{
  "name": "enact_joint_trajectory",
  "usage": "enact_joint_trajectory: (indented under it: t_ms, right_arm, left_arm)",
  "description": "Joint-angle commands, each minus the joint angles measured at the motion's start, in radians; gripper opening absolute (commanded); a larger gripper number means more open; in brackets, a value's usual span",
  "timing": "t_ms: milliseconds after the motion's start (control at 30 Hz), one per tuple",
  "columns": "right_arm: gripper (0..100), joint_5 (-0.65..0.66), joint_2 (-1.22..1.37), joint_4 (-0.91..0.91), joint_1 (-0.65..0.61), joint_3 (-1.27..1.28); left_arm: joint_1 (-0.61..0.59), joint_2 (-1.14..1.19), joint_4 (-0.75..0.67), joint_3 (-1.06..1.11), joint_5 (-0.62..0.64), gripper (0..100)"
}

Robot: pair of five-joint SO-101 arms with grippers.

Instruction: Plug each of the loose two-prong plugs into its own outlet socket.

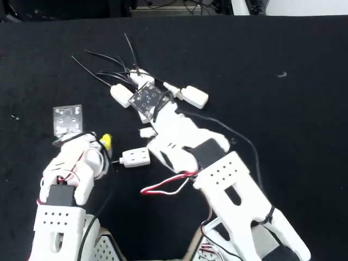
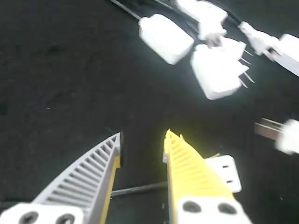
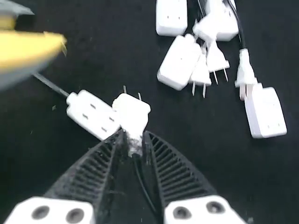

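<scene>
White plug (image 3: 132, 110) – prongs (two) outward – clamped in right pincer (image 3: 133, 136).

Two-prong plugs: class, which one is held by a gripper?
The plug clamped in the right gripper, its prongs pointing away from the gripper; the other plugs lie loose in a cluster.

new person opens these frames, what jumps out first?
The right tool, clamped on a white two-prong plug right beside an outlet socket mid-table. Next, the left tool, yellow and grey, open over that socket's cord; farther back, a tangle of white plugs and sockets.
</scene>
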Motion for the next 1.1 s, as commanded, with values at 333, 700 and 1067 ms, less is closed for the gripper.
enact_joint_trajectory:
  t_ms: [333, 700, 1067]
  right_arm:
    - [1.1, 0.072, -0.036, 0.121, 0.014, 0.002]
    - [1.1, 0.147, -0.045, 0.061, -0.213, -0.004]
    - [1.1, 0.147, -0.039, -0.147, -0.265, 0.065]
  left_arm:
    - [-0.058, -0.003, 0.003, -0.028, -0.002, 16]
    - [-0.056, -0.011, 0.003, -0.039, 0.002, 16]
    - [0.047, -0.011, 0.003, -0.028, -0.002, 16]
